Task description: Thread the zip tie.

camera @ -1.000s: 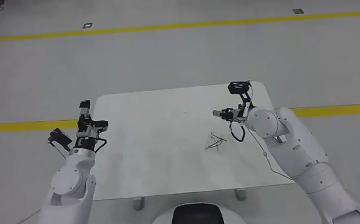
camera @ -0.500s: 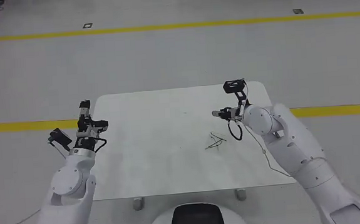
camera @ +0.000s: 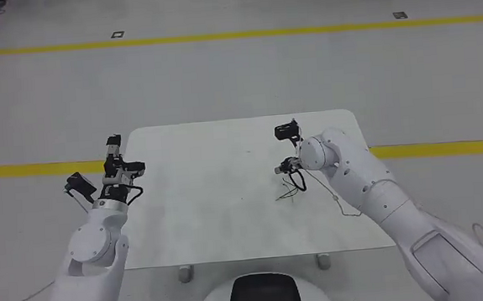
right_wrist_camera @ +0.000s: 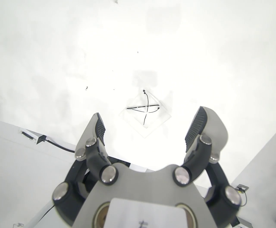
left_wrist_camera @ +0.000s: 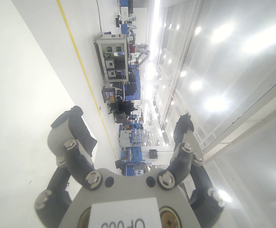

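Observation:
Thin black zip ties [right_wrist_camera: 147, 107] lie crossed on a clear square sheet [right_wrist_camera: 160, 122] on the white table [camera: 213, 220]. In the top view the zip ties [camera: 288, 193] are right of the table's middle. My right gripper [right_wrist_camera: 149, 112] hangs above them, pointing down, open with nothing between its ribbed pads [right_wrist_camera: 193, 127]. From the top, the right gripper [camera: 284, 168] is just behind the ties. My left gripper [left_wrist_camera: 129, 113] is open and empty, facing out into the room. It is held at the table's left edge [camera: 113, 151], far from the ties.
A black cable [right_wrist_camera: 54, 143] runs along the table's edge below my right gripper. A few small dark specks [right_wrist_camera: 86, 88] dot the tabletop. A yellow floor line [camera: 443, 147] passes behind the table.
My right arm has swung left from the table's right side and tipped down, bringing its gripper over the zip ties. The left arm has not moved.

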Controlling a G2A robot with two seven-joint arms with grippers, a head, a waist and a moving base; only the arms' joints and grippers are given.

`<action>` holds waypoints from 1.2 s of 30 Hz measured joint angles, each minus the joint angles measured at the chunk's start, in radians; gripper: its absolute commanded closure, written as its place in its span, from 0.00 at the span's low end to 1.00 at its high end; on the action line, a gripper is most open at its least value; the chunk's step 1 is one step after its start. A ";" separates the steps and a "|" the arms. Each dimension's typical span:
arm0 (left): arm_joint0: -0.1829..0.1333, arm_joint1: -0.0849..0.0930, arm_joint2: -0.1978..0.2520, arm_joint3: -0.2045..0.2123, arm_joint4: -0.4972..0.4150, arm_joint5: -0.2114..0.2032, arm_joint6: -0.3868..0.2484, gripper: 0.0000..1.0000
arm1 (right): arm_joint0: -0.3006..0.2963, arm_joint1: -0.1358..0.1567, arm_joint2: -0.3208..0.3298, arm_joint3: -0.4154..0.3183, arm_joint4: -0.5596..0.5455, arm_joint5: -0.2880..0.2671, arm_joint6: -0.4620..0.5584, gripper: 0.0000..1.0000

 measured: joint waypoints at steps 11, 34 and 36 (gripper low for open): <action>0.000 0.000 0.000 0.000 0.000 0.000 0.000 0.00 | -0.003 0.000 -0.005 0.005 -0.010 0.002 0.006 0.00; 0.000 0.000 0.000 0.000 0.000 0.000 0.000 0.00 | 0.059 -0.071 -0.100 0.184 0.023 0.018 0.046 0.00; 0.000 0.000 0.000 0.000 0.000 0.000 0.000 0.00 | 0.057 -0.076 -0.105 0.184 0.012 0.051 0.053 0.00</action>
